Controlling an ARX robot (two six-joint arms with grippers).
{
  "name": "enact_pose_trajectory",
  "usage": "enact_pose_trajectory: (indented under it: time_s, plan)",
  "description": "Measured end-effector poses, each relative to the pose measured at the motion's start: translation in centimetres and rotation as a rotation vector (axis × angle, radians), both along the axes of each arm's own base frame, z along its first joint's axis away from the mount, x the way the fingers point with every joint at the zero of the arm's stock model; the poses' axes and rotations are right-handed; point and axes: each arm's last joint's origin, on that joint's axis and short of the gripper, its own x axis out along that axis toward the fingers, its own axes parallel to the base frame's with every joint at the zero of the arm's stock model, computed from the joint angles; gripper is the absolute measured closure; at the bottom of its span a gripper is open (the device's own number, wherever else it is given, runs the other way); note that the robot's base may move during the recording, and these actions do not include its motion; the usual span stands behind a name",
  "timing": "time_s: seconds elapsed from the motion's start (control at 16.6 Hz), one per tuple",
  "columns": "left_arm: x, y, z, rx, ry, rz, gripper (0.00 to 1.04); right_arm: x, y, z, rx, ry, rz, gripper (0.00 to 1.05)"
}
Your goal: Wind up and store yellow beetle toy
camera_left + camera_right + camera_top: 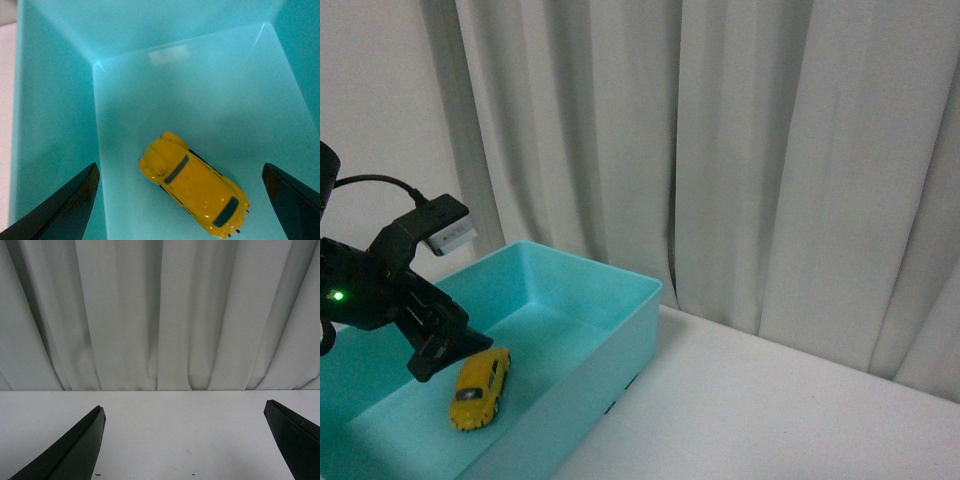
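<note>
The yellow beetle toy [480,388] rests on its wheels on the floor of a turquoise bin [620,330] at the front left of the table. My left gripper [445,352] hangs open just above and left of it, over the bin. Through the left wrist view the glossy yellow beetle toy [194,184] lies diagonally on the bin floor [225,100], between my spread fingertips [75,200] and touching neither. My right gripper [185,440] is open over bare white table, holding nothing; it does not show in the front view.
The bin's walls [55,115] rise around the toy on all sides. White table [770,410] stretches to the right of the bin. Pale grey curtains [720,150] hang along the back edge, also facing the right wrist camera.
</note>
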Motion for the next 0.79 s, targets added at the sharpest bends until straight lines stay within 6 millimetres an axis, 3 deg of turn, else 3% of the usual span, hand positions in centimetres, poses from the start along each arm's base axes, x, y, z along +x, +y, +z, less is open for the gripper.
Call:
enact_pose_trajectory:
  time_s: [0.12, 0.3, 0.54, 0.6, 0.79]
  plan:
    - [-0.6, 0.5, 1.3, -0.008, -0.034, 0.008, 0.07, 0.0, 0.0, 0.0, 0.000, 0.000, 0.000, 0.07]
    - [-2.1, 0.8, 5.2, -0.026, -0.148, -0.004, 0.07, 0.0, 0.0, 0.0, 0.000, 0.000, 0.000, 0.07]
    - [-5.9, 0.0, 13.0, -0.098, -0.414, -0.029, 0.07, 0.0, 0.0, 0.0, 0.000, 0.000, 0.000, 0.07]
    - [-6.9, -0.7, 13.9, 0.011, -0.601, -0.001, 0.19, 0.0, 0.0, 0.0, 0.000, 0.000, 0.000, 0.07]
    - [-10.9, -5.9, 11.3, -0.174, -0.728, 0.087, 0.54, 0.0, 0.0, 0.0, 0.000, 0.000, 0.000, 0.07]
